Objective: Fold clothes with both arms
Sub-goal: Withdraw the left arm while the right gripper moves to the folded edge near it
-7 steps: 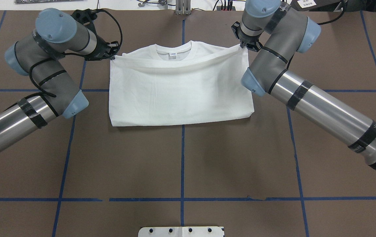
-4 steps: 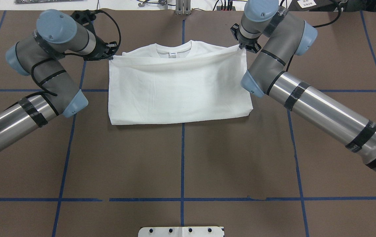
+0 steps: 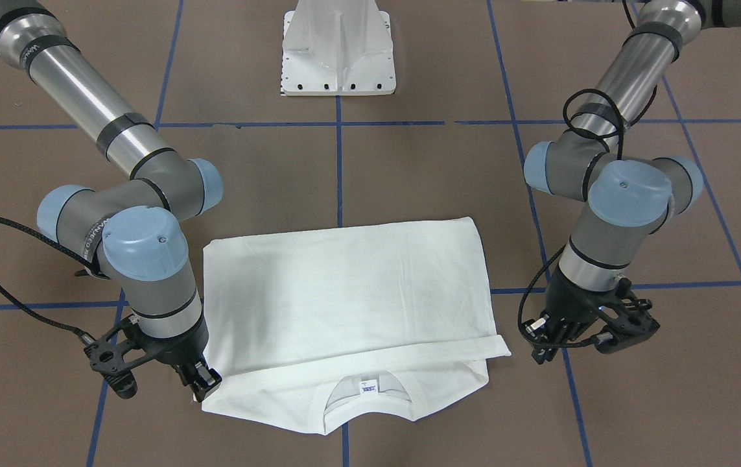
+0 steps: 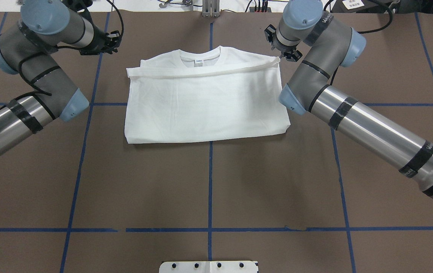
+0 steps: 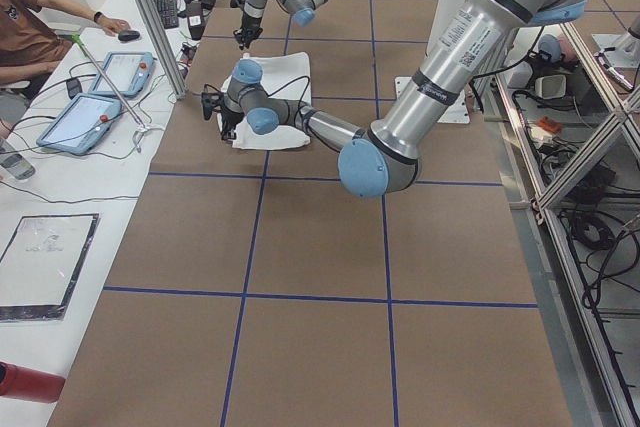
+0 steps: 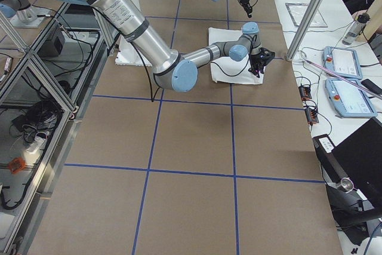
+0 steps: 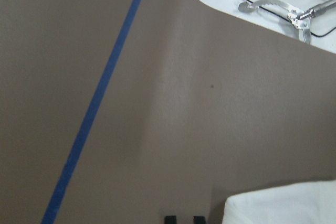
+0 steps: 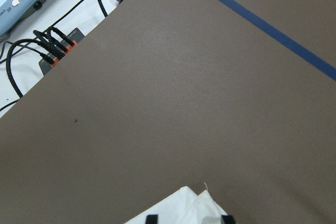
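Note:
The white T-shirt (image 4: 205,102) lies folded in half on the brown table, hem edge (image 4: 201,72) just short of the collar (image 4: 200,57) and neck label. It also shows in the front view (image 3: 344,292). My left gripper (image 4: 114,38) is open and empty, well clear of the shirt's left corner; in the front view (image 3: 542,347) it hangs over bare table. Its wrist view shows the gripper (image 7: 184,219) beside a shirt corner (image 7: 283,203). My right gripper (image 4: 289,57) is open at the hem's right corner, its fingertips (image 8: 152,219) spread on either side of the cloth (image 8: 178,208).
The white pedestal base (image 3: 338,58) stands at the robot's side of the table. Blue tape lines (image 4: 210,182) cross the brown mat. Cables and plugs (image 8: 52,51) line the far edge. Tablets (image 5: 95,97) and a person (image 5: 30,27) are at a side table.
My left gripper has let go of the hem's left corner and moved away to the left and forward. The raised hem has dropped flat onto the shirt. The right gripper has stayed at its corner.

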You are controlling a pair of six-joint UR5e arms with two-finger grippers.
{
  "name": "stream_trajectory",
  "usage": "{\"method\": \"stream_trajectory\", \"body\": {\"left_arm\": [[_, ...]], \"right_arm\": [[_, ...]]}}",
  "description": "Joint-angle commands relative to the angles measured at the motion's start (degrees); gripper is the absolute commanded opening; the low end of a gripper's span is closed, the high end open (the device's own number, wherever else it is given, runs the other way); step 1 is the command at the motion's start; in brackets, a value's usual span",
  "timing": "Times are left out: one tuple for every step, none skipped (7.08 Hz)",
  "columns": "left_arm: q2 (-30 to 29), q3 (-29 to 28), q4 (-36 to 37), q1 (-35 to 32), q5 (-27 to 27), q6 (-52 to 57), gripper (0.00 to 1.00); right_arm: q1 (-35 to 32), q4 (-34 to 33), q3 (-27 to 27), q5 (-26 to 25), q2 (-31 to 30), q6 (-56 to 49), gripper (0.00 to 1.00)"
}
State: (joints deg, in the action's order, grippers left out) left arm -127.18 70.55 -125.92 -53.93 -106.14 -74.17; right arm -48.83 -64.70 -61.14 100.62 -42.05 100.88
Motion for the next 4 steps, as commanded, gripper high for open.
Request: {"method": "stream_trajectory", "body": {"left_arm": [[0.00, 0.03, -0.02, -3.10, -0.03, 2.87, 0.25], [0.00, 0.03, -0.02, -3.64, -0.03, 3.50, 0.25], [0.00, 0.29, -0.11, -3.64, -0.03, 3.42, 0.25], [0.00, 0.38, -1.68, -3.64, -0.03, 3.33, 0.25]], "right_arm": [[0.31, 0.19, -5.69, -0.08, -3.44, 0.45, 0.56], [2.49, -0.24, -13.31, 0.45, -8.18, 0.63, 0.58], [6.08, -0.42, -20.17, 0.02, -14.40, 4.55, 0.62], [8.81, -0.60, -27.46, 0.10, -19.86, 7.72, 0.63]]}}
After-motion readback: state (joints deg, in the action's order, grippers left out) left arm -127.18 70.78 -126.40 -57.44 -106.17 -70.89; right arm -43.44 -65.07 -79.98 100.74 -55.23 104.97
